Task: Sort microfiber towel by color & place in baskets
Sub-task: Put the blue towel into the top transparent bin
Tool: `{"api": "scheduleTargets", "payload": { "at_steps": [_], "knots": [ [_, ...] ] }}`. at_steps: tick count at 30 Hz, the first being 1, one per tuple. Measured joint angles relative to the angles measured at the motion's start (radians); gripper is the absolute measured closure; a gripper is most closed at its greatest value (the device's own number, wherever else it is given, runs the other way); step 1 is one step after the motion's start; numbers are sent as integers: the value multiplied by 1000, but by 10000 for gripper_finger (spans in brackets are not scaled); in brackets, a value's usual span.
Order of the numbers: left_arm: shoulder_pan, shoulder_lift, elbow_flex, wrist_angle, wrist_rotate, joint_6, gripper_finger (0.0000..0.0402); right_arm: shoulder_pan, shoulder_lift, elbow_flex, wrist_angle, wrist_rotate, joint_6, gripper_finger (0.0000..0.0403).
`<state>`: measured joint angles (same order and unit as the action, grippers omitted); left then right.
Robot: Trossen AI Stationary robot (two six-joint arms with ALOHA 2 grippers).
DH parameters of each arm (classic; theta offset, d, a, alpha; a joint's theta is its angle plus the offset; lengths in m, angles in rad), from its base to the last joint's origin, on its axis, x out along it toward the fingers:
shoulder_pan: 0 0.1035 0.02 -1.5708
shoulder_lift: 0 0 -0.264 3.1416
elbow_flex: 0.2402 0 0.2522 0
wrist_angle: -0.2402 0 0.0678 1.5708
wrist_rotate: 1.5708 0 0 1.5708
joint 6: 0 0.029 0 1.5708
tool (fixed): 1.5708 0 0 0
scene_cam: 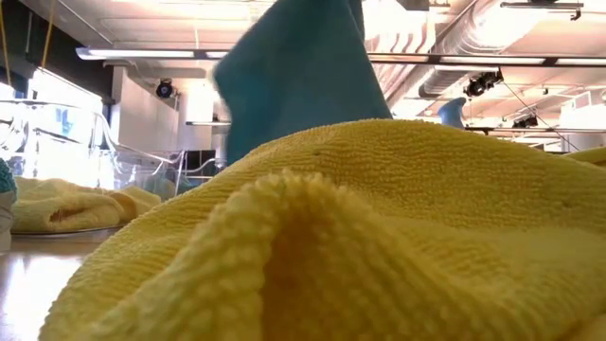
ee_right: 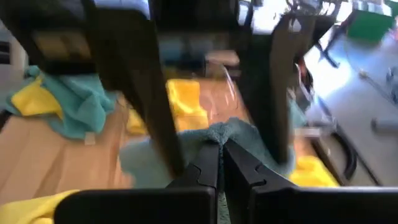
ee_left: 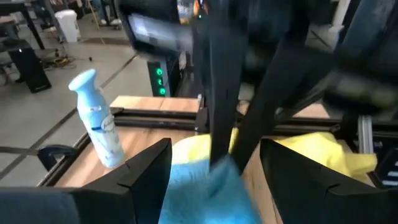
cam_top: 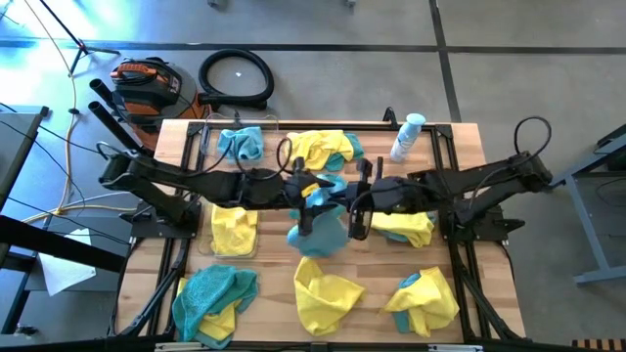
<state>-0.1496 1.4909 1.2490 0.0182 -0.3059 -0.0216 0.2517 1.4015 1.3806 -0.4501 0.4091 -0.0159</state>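
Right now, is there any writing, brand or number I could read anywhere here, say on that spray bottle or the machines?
None can be read.
White-and-blue spray bottle: its label shows only blurred marks, no legible words.
Orange and black device on the floor: any brand is too small to tell.
Green lights behind the table: glowing spots, not readable figures.
Towels and clear bins: no print visible.

Bright ceiling lights (scene_cam: 530,38) glare above my bench (cam_top: 274,274); both my wrist views smear with motion blur, and the near yellow cloth (scene_cam: 360,246) looms soft.
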Motion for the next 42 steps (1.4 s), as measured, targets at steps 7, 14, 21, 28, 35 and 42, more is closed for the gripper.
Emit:
{"api": "scheduleTargets", "payload": {
  "at_steps": [7, 14, 21, 28, 35, 42],
  "knots": [
    [13, 10, 7, -10, -24, -11, 167, -16, -62, 31, -2, -51, -171, 403],
    [33, 12, 7, -27, -49, -90, 214, -61, -88, 34, -35, -52, -171, 403],
    [55, 12, 6, -90, -68, -160, 386, -107, -83, 31, -70, -100, -102, 389],
    [134, -24, 5, -169, -74, -71, 397, -145, -83, 31, -107, -103, 16, 314],
    [327, -182, 6, -348, -25, 60, 399, -186, -83, 31, -187, -42, 114, 251],
    [591, -335, 6, -491, 15, 264, 401, -228, -52, 31, -238, -18, 292, 241]
  ]
}}
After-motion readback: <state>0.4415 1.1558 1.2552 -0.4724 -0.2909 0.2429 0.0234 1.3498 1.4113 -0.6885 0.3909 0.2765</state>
